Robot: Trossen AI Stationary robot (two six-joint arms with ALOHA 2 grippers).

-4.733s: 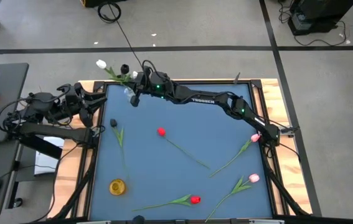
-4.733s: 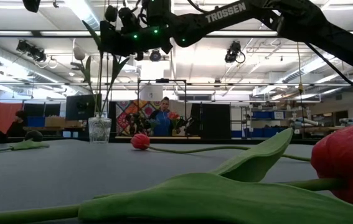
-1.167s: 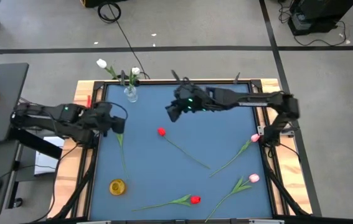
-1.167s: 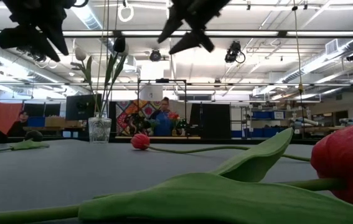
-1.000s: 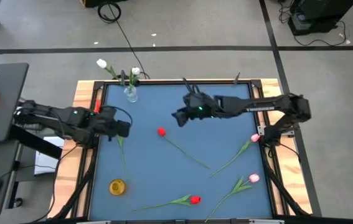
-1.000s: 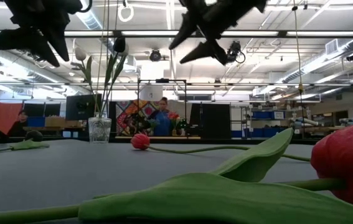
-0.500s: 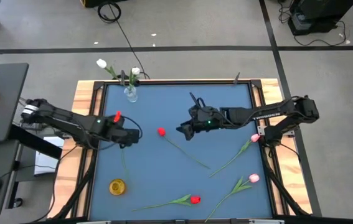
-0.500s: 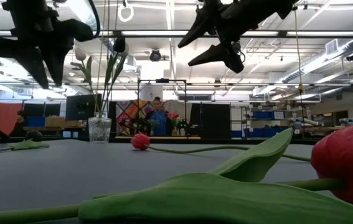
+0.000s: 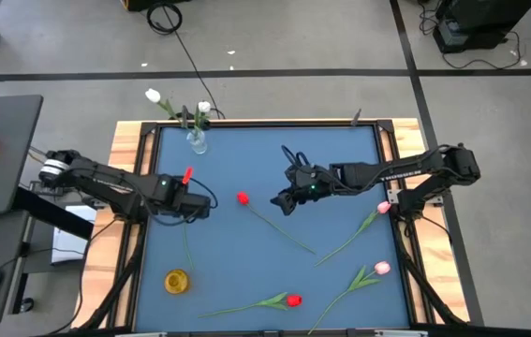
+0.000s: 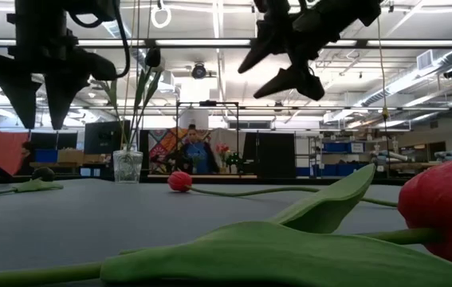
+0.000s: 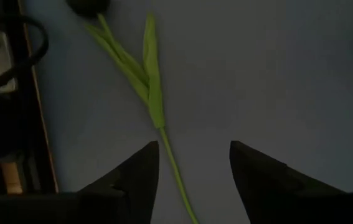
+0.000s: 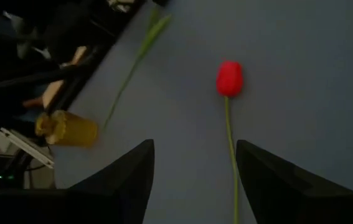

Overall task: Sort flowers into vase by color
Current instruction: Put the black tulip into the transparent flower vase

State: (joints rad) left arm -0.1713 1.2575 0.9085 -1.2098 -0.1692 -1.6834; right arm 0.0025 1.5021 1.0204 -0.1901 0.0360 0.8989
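Note:
A black-headed flower lies at the table's left, its head [image 11: 89, 6] toward the far edge and its leaves [image 11: 146, 71] and stem [image 9: 186, 245] running nearward. My left gripper [image 11: 193, 168] hangs open above that stem, pointing straight down, clear of it [image 10: 41, 108]. A red flower [image 9: 243, 198] lies mid-table, its stem [image 12: 231, 149] trailing to the near right. My right gripper [image 9: 282, 199] hovers open just right of the red head [image 12: 229, 78], slanting downward. A clear vase [image 9: 196, 140] at the far left holds white flowers and a dark one.
A yellow vase [image 9: 177, 280] stands near the left front corner. Two pink flowers [image 9: 384, 207] [image 9: 381, 269] lie along the right side, and another red flower [image 9: 293, 300] lies by the near edge. People show in the room beyond the table [image 10: 196, 151].
My left gripper has sunk and shifted toward the near edge, tipping until it points straight down over the black flower's stem. My right gripper has come down and nearward from the far side toward the red flower. No flower lying on the table has moved.

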